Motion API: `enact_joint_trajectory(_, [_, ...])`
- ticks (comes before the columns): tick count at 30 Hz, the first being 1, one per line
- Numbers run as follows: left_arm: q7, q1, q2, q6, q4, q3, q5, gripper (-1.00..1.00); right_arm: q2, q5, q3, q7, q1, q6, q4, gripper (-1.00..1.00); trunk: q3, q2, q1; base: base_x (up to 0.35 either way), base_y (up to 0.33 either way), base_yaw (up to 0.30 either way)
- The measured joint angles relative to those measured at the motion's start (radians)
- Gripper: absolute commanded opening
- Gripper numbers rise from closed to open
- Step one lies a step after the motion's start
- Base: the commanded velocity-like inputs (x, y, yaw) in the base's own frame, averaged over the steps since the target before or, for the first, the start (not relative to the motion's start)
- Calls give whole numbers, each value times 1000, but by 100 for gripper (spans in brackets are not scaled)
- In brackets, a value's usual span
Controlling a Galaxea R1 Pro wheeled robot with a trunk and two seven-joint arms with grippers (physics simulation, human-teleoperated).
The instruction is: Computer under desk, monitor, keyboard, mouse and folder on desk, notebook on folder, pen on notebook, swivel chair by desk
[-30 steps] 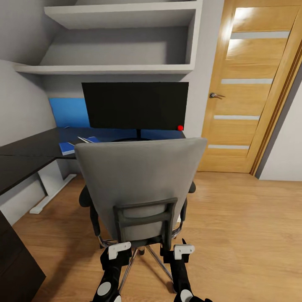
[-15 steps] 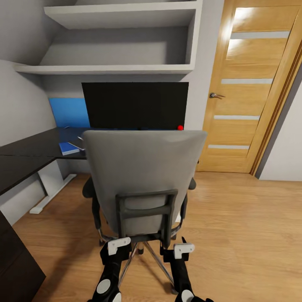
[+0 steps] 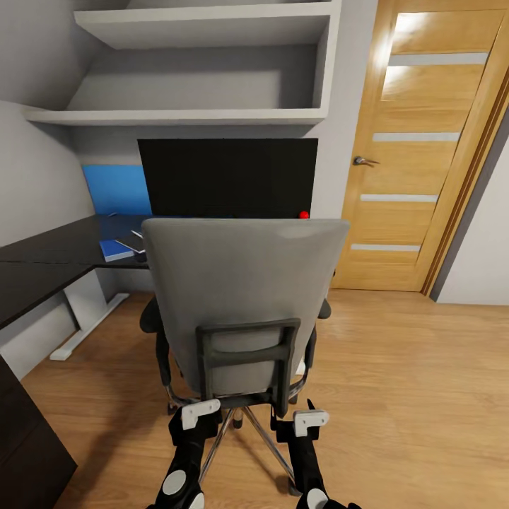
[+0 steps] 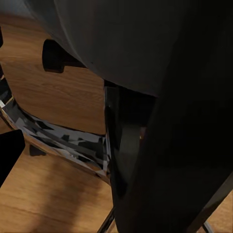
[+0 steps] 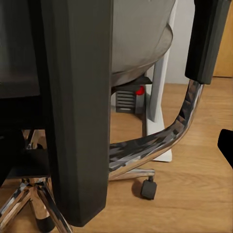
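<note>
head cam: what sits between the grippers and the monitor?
In the head view, the swivel chair stands between both grippers (left gripper, right gripper) and the monitor.

The swivel chair (image 3: 244, 297) blocks the monitor (image 3: 227, 177) along its lower edge, stand included, and most of the desk (image 3: 56, 251) behind it. A blue folder (image 3: 114, 249) pokes out past the chair, partly covered. Both grippers sit low behind the chair; their jaws can't be made out.

Grey swivel chair (image 3: 244, 297), black monitor (image 3: 227, 177), blue folder (image 3: 114, 249), black desk (image 3: 49, 251).
</note>
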Motion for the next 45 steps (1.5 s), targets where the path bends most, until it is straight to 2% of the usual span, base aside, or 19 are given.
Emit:
enact_joint_trajectory(9, [-6, 0, 1, 1, 0, 0, -1, 100, 0, -2, 0, 0, 0, -1, 1, 100, 0, 0, 0, 0, 0, 0])
enact_joint_trajectory(18, [-8, 0, 9, 1, 1, -24, 0, 100, 0, -8, -2, -2, 0, -4, 2, 100, 0, 0, 0, 0, 0, 0])
enact_joint_trajectory(45, [-7, 0, 11, 0, 2, -25, -1, 100, -2, -9, -2, -2, 0, -4, 3, 100, 0, 0, 0, -82, -26, 0])
